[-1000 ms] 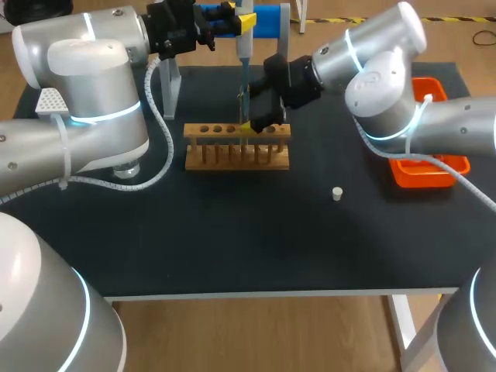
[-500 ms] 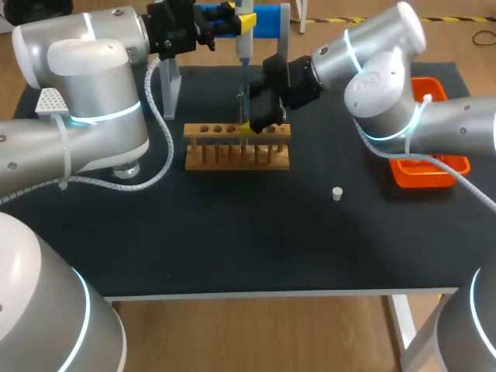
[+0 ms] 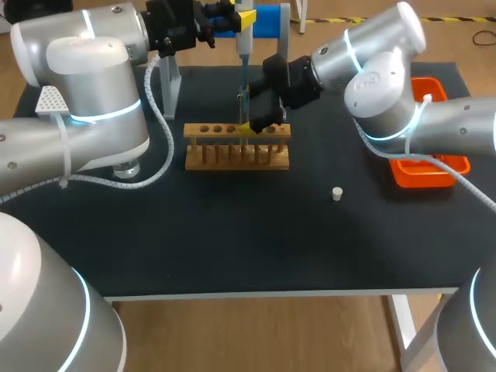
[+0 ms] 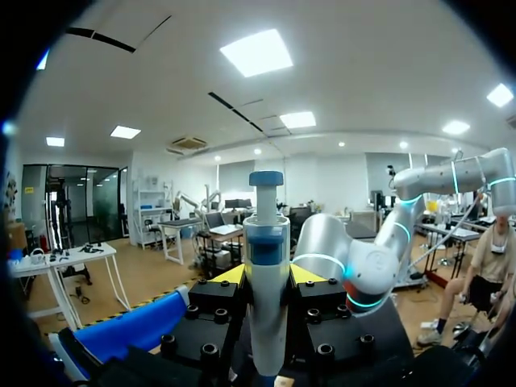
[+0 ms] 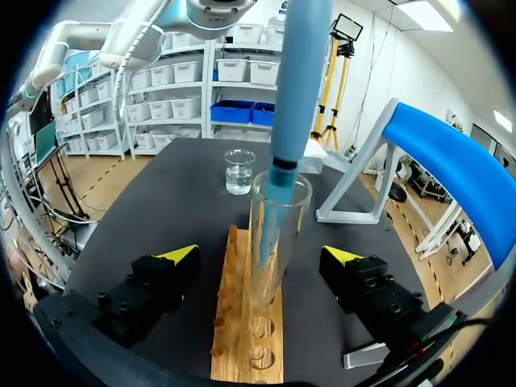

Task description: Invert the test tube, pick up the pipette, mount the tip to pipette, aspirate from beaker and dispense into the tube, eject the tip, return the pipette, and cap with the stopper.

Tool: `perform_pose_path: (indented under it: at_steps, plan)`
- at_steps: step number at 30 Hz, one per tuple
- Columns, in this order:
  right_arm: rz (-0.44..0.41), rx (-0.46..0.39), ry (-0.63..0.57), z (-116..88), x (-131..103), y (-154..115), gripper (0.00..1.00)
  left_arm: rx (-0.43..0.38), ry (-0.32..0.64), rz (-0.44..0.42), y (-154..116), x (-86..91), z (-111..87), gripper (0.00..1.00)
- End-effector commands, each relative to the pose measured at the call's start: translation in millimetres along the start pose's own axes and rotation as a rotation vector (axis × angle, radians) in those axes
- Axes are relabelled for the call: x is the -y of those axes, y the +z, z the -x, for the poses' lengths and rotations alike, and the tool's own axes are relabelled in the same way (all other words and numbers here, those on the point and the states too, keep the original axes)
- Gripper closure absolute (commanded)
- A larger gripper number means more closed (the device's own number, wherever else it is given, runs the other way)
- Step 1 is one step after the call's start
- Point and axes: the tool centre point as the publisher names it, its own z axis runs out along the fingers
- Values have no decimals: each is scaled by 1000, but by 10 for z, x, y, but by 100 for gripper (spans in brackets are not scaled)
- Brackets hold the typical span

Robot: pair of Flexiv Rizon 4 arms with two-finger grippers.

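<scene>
In the rack [image 5: 242, 355]: clear test tube [image 5: 278, 242], blue pipette [image 5: 300, 81] inside.
Left gripper [image 4: 267, 274] clamps pipette; right wrist view reveals right gripper [image 5: 260, 255] spread wide.

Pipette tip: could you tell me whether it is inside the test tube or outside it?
Inside: the pipette tip reaches below the test tube's rim.

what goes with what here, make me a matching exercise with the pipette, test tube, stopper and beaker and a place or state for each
1 pipette
2 test tube
3 stopper
4 beaker

a lying alone on the bare table
b upright in the wooden rack
c held in the left gripper
d holds clear liquid

Pairs: 1-c, 2-b, 3-a, 4-d
</scene>
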Motion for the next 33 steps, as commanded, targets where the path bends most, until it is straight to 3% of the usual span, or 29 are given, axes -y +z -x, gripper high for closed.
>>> perform_pose_path:
  at_steps: [1,33]
  plan:
    - [-2,-3,0,10,0,2,0,11,6,3,-5,47,-50,100]
    - [-2,-3,0,10,0,2,0,14,87,26,52,395,-205,100]
